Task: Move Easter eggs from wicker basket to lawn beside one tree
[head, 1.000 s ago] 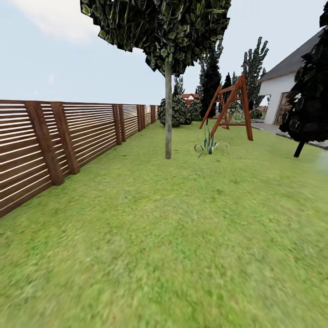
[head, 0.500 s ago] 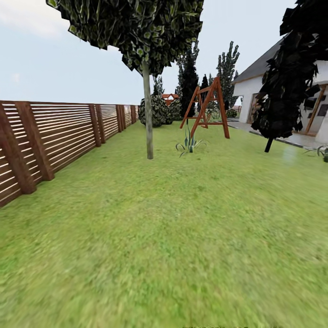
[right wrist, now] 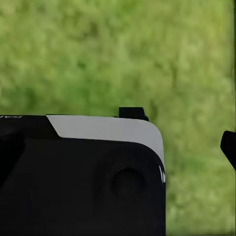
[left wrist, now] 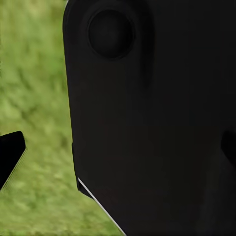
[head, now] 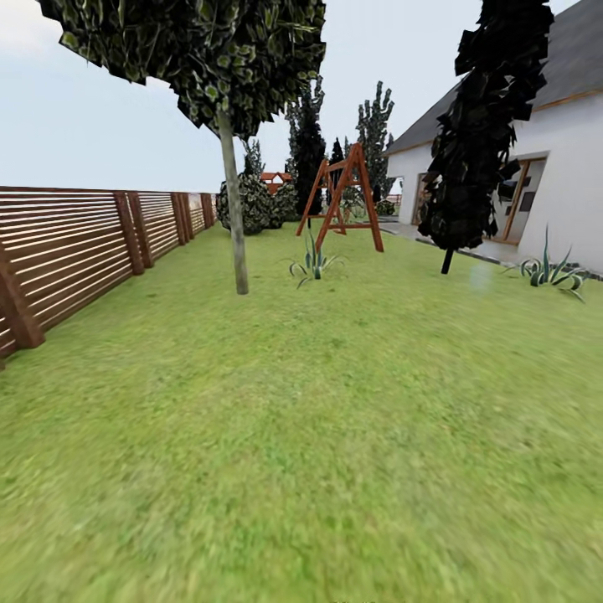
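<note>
The lawn (head: 318, 435) spreads out ahead of me in the head view. A tree (head: 234, 226) with a slim pale trunk and a dark leafy crown stands on it at mid distance, left of centre. The Easter eggs and the wicker basket are out of view. My left gripper (left wrist: 118, 152) is open, with a dark fingertip (left wrist: 11, 156) at each side edge of the left wrist view, over grass and a black part of my body. My right gripper (right wrist: 118, 152) is open too, one fingertip (right wrist: 229, 146) showing at the edge above grass. Neither holds anything.
A brown slatted fence (head: 75, 247) runs along the left. Beyond the tree stand a spiky plant (head: 313, 266), a wooden swing frame (head: 342, 197) and a dark round bush (head: 249, 203). A dark conifer (head: 481, 134) and a white house (head: 561, 159) are at the right.
The whole head view has slid leftward, so the camera has turned right. More of the house and a second spiky plant have come into sight, and less of the fence shows.
</note>
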{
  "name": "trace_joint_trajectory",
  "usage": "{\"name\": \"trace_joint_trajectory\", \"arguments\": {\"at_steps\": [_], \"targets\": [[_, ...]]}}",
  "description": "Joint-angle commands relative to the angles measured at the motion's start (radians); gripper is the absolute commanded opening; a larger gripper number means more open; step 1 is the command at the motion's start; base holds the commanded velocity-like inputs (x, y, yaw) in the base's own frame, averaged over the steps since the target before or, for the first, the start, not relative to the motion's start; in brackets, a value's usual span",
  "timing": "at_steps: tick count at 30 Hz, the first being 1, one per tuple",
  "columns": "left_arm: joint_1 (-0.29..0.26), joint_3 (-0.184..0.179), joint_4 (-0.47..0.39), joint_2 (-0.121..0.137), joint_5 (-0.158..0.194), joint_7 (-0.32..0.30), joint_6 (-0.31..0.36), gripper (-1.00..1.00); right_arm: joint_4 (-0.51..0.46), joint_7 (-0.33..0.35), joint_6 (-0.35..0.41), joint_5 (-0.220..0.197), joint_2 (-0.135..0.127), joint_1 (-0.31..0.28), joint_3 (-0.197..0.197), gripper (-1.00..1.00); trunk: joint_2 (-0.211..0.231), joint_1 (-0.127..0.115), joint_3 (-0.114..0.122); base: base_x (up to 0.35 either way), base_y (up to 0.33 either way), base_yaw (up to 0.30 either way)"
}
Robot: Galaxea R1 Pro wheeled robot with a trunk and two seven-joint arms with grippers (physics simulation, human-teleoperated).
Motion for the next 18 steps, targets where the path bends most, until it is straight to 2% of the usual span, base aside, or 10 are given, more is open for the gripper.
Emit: {"name": "trace_joint_trajectory", "arguments": {"at_steps": [1, 18], "targets": [[0.0, 0.0, -0.001, 0.0, 0.0, 0.0, -0.002, 1.0, 0.001, 0.0, -0.003, 0.0, 0.0, -0.001, 0.0, 1.0, 0.0, 0.0, -0.001, 0.0, 0.0, -0.283], [0.0, 0.0, -0.001, 0.0, 0.0, 0.0, -0.002, 1.0, 0.001, 0.0, -0.003, 0.0, -0.001, -0.001, 0.0, 1.0, 0.0, 0.0, -0.001, 0.0, 0.0, -0.283]]}}
